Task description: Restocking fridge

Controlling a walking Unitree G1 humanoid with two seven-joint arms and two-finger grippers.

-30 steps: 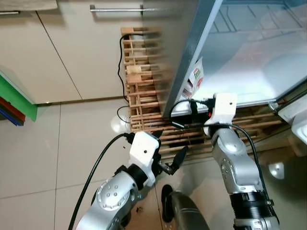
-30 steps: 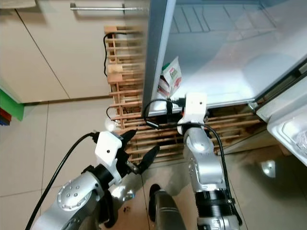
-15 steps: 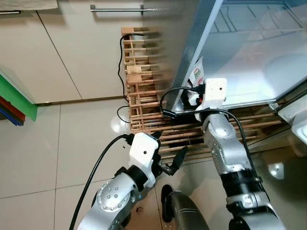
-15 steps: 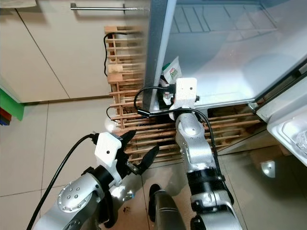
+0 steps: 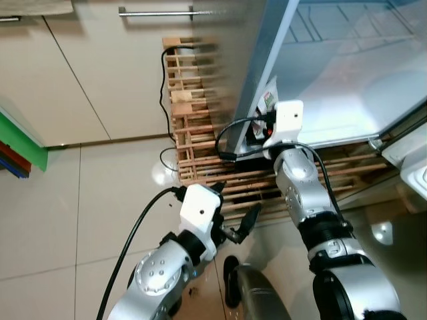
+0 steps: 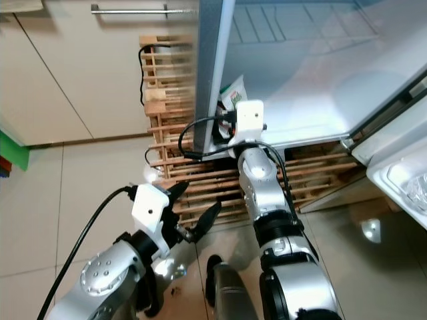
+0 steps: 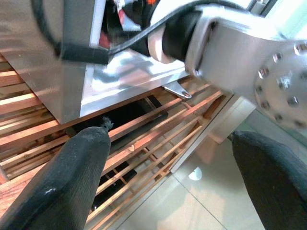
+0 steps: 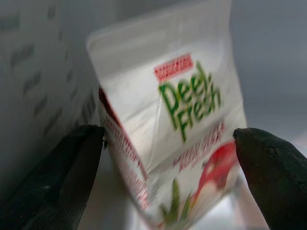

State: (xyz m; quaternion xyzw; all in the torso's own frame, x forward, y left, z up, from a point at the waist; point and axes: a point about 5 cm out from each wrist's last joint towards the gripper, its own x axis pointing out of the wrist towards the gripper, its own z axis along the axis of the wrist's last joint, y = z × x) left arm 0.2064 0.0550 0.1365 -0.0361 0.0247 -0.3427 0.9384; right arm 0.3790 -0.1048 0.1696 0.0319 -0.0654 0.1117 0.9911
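Right gripper [image 8: 163, 158]: fingers [image 8: 273, 167] spread wide, one on each side of a white carton [image 8: 168, 129]; no contact with it is visible. Carton printed "Peel Fresh" in green with red fruit artwork, gable top, standing inside the open fridge [image 5: 360, 73] at its lower left corner, just behind the grey door edge [image 5: 267, 67], at 12 o'clock from the right wrist.

Left gripper [image 5: 233, 227]: fingers [image 7: 72, 177] released, holding nothing, held low above the tiled floor [image 5: 87, 200], at 7 o'clock from the carton and well apart from it.

Wooden slatted rack [image 5: 193, 113]: beneath and to the left of the fridge, with a black cable [image 5: 162, 87] running down its left side.

Cream cabinet fronts [image 5: 100, 73]: at 10 o'clock, carrying a metal bar handle [image 5: 155, 11].
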